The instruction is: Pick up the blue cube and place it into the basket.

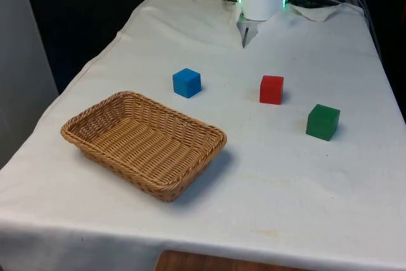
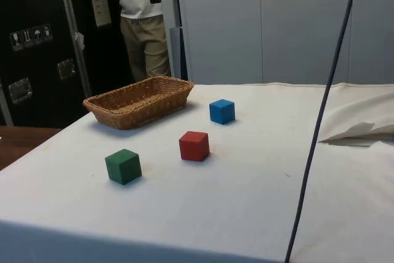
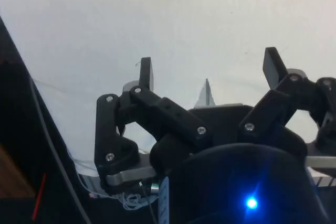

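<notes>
End effector (image 3: 207, 72) is open, fingers (image 3: 146, 72) spread wide with nothing between them, hanging high over the middle of the surface (image 1: 266, 176). In the wrist view it looks down at cloth, with the cube and red block beyond the fingertips.

Front view, left to right:
- basket (image 1: 95, 118), lower left of frame, long axis on a diagonal, nothing in it that I can see
- blue cube (image 1: 186, 83), left of centre, just above the basket's far rim, flat on the cloth, a corner turned toward the camera
- red block (image 1: 271, 89), right of centre, well apart from the cube
- green block (image 1: 323, 122), right, lowest of the three

Side view: a person (image 2: 143, 23) stands behind the basket, upper left of frame.

Step in hand, as I judge it: the approach; the pick has not started. To do it well:
- bring the open fingers over the cube's centre, then turn the wrist so the pads meet two opposite flat faces, not corners
- descend straight and close only once the pads bracket the cube
- lift clear of the basket rim before carrying across; release low over the middle

Red block is far enough off that it shouldn't get in the way.
</notes>
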Robot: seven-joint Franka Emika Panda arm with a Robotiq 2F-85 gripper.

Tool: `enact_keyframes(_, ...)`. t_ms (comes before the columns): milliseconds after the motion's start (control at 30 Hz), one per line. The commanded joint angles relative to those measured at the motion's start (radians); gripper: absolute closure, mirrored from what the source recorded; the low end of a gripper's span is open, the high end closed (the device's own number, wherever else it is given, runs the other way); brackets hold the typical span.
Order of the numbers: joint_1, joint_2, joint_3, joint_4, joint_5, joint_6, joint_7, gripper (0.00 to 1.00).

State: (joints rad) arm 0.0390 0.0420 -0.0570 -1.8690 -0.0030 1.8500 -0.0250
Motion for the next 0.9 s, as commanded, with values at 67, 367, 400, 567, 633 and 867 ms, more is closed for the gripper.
enact_keyframes(67, -0.003, -0.011, -0.008, -0.02, -0.005, 0.007, 0.003, 0.0)
enact_keyframes(367, -0.008, -0.01, -0.022, -0.054, -0.015, 0.038, 0.021, 0.0)
enact_keyframes(400, -0.009, -0.01, -0.025, -0.064, -0.019, 0.049, 0.026, 0.0)
enact_keyframes(567, -0.009, -0.011, -0.03, -0.085, -0.035, 0.073, 0.042, 0.0)
enact_keyframes(633, -0.009, -0.011, -0.033, -0.102, -0.048, 0.091, 0.055, 0.0)
enact_keyframes(867, -0.009, -0.011, -0.04, -0.136, -0.08, 0.129, 0.088, 0.0)
